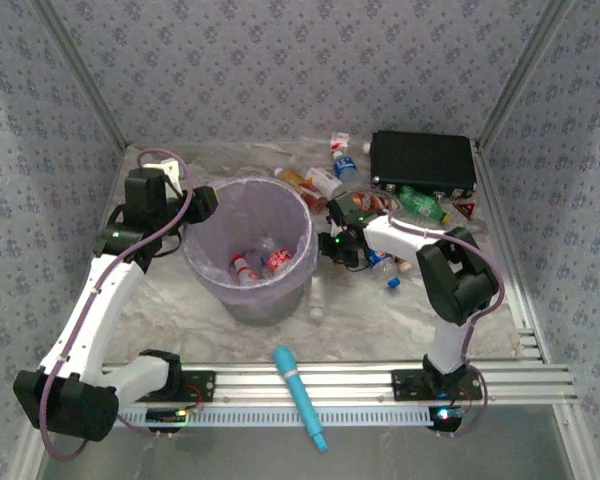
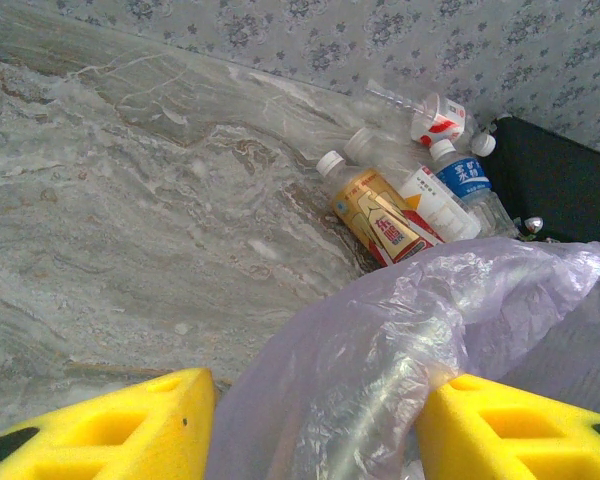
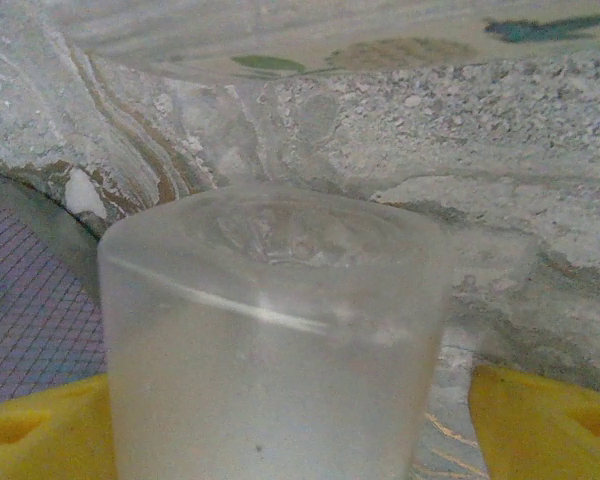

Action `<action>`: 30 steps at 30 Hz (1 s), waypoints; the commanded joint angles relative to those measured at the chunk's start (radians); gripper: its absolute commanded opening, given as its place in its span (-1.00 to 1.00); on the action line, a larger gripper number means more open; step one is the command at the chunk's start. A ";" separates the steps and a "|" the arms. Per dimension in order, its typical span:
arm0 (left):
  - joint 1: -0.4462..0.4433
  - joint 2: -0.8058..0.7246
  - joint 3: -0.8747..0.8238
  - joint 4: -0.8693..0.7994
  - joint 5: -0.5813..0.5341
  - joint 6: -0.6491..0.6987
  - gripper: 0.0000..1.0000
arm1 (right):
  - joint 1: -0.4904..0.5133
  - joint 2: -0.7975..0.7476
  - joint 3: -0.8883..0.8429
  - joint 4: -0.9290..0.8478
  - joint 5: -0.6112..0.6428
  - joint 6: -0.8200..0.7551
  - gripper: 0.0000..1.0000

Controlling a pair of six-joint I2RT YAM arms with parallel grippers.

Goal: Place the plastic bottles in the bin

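The bin (image 1: 205, 262), lined with lilac plastic, stands mid-table with two red-labelled bottles (image 1: 262, 265) inside. My left gripper (image 1: 202, 204) sits at its far-left rim; the liner-covered bin rim (image 2: 400, 380) shows beyond the left gripper's open, empty yellow fingers. My right gripper (image 1: 329, 250) is beside the bin's right wall. A frosted clear bottle (image 3: 275, 340) lies between the right gripper's (image 3: 290, 430) fingers, base pointing away, with a gap at the right finger (image 3: 540, 420). That frosted bottle (image 1: 317, 292) rests on the table.
Several bottles (image 1: 325, 180) lie behind the bin, among them an orange-labelled one (image 2: 380, 222) and a blue-labelled one (image 2: 465, 178). A green bottle (image 1: 423, 205) lies by the black case (image 1: 423, 160). The teal stick (image 1: 300, 398) crosses the front rail.
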State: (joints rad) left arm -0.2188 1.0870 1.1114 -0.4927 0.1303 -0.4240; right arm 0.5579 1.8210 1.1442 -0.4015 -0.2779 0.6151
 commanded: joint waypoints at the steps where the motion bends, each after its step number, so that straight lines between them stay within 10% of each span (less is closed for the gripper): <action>1: -0.008 0.013 0.008 -0.031 -0.021 -0.006 0.10 | 0.003 0.011 0.021 -0.007 0.009 0.002 0.60; 30: -0.011 0.016 -0.004 -0.007 -0.014 -0.010 0.10 | -0.113 -0.330 0.280 -0.413 0.055 -0.228 0.21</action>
State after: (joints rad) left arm -0.2230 1.0874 1.1114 -0.4881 0.1230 -0.4244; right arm 0.4480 1.5131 1.3922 -0.7090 -0.2394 0.4362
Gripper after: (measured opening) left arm 0.548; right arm 0.609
